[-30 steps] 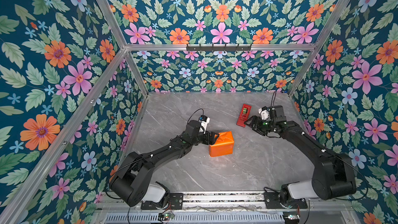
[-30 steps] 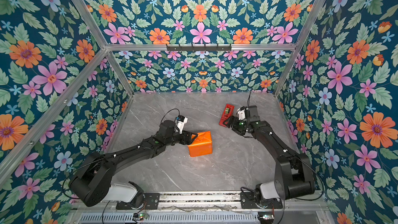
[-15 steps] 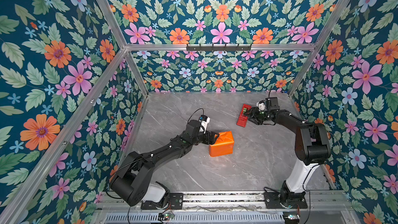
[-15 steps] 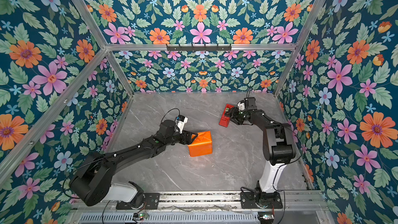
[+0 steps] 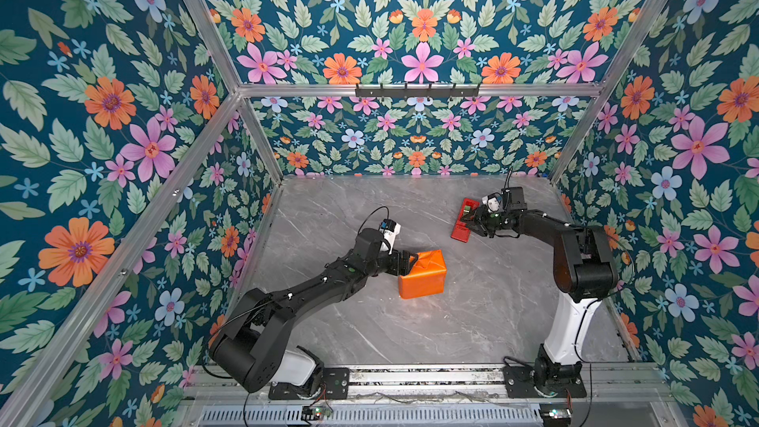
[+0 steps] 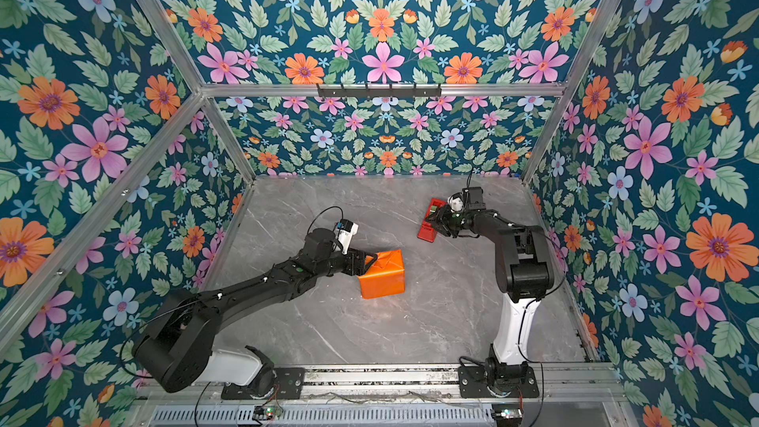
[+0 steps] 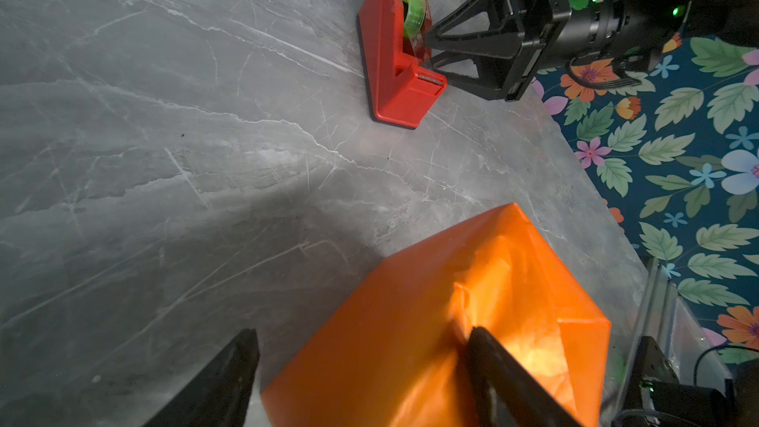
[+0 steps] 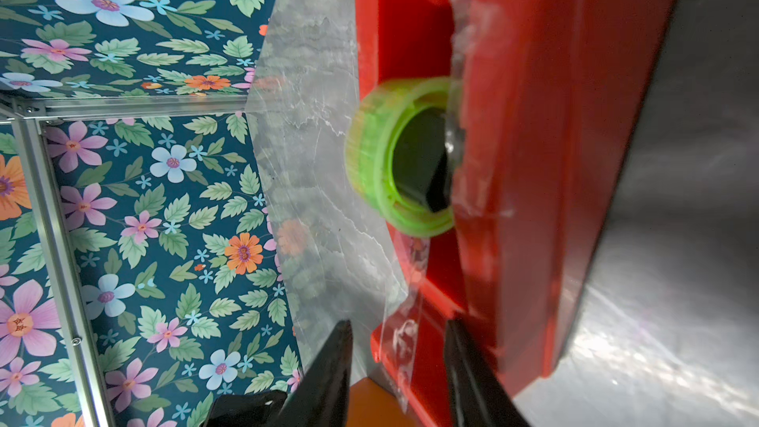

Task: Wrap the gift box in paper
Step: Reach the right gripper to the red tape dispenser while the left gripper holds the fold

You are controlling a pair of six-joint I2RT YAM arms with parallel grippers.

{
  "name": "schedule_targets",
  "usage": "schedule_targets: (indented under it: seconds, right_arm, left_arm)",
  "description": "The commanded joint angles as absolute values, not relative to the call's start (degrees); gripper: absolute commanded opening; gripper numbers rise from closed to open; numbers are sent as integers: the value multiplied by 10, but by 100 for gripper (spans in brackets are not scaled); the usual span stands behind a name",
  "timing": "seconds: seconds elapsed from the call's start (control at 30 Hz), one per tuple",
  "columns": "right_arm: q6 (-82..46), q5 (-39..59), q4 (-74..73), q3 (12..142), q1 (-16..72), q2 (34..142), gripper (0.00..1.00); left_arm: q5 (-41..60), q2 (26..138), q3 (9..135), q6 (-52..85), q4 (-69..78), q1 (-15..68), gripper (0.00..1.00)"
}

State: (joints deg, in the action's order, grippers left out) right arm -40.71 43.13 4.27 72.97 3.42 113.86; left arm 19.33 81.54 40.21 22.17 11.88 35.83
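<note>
While the paper [image 5: 423, 281] lies long-axis left-right, left end effector [image 5: 410, 263] and right end effector [image 5: 467, 220] gape.

Red tape holder [image 7: 384, 55] right in front of my right fingers [image 8: 328, 371], flat on gray table [image 5: 369, 322]. Green tape roll [image 8: 394, 158] sits in it, just past same fingers. Clear tape strip [image 8: 404, 334] hangs between my right fingers. Flower walls [image 5: 102, 117] all around, far from my fingers.

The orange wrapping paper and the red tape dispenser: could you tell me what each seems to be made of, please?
By its look, the paper is a thin glossy sheet, paper or perhaps foil-like film: sharp creases, bright highlights. Probably the tape dispenser is moulded hard plastic: smooth red, soft sheen, rounded edges.
</note>
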Motion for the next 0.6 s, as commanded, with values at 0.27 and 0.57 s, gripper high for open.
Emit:
schedule_targets:
  seconds: [0.27,0.57]
  right_arm:
    - [-463,447,-19,700,34,1168,27]
    - [-478,448,-36,696,34,1175,15]
  left_arm:
    - [171,821,396,197,28,359,81]
    - [171,819,396,196,26,359,81]
